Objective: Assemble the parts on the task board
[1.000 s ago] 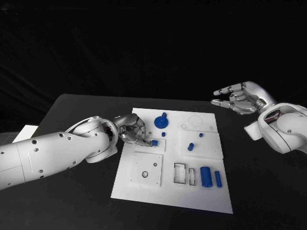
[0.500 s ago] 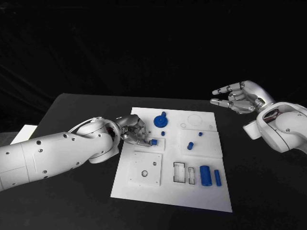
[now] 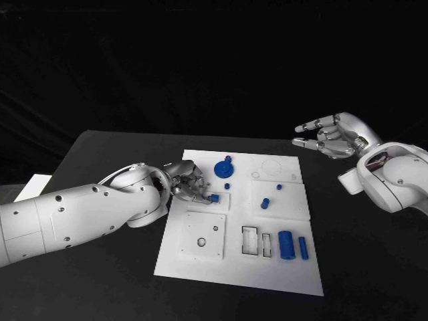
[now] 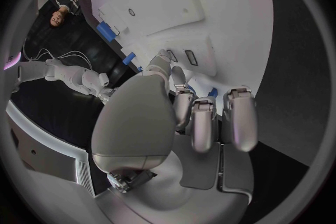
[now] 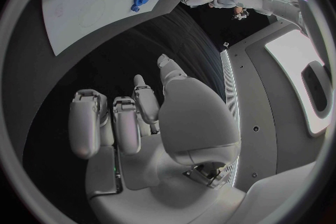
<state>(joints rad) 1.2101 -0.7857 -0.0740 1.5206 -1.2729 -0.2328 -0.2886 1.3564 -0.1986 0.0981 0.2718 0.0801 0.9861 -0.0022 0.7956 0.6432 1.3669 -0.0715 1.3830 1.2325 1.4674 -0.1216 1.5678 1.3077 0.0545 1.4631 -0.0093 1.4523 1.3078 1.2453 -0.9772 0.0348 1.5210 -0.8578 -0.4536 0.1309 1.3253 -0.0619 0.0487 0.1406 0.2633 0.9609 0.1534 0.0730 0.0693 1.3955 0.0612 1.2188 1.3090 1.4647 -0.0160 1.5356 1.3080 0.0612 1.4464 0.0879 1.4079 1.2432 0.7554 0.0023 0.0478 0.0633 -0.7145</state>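
Working at the left edge of the flat white rectangular task board (image 3: pixel 235 261), the silver left hand (image 3: pixel 187 184) has its fingers closed round a small blue plastic block (image 3: pixel 215 198), holding it at a square recess in the board's upper-left plate. Seating this piece looks like the step in hand; whether it is fully down in the recess cannot be told. Next it would need a straight push down with the block square to the opening, then an easy release so it is not dragged out.

Further right on the board lie the other parts: a blue toothed gear wheel (image 3: pixel 224 168) near the far edge, a small blue peg (image 3: pixel 266 204) mid-board, and a thick blue cylinder (image 3: pixel 286 246) beside a slimmer blue bar (image 3: pixel 303 249) near two rectangular slots, all waiting.

Well off to the right, the silver right hand (image 3: pixel 332 138) hangs above the black table (image 3: pixel 98 281), its fingers loosely curled and apart, holding nothing.
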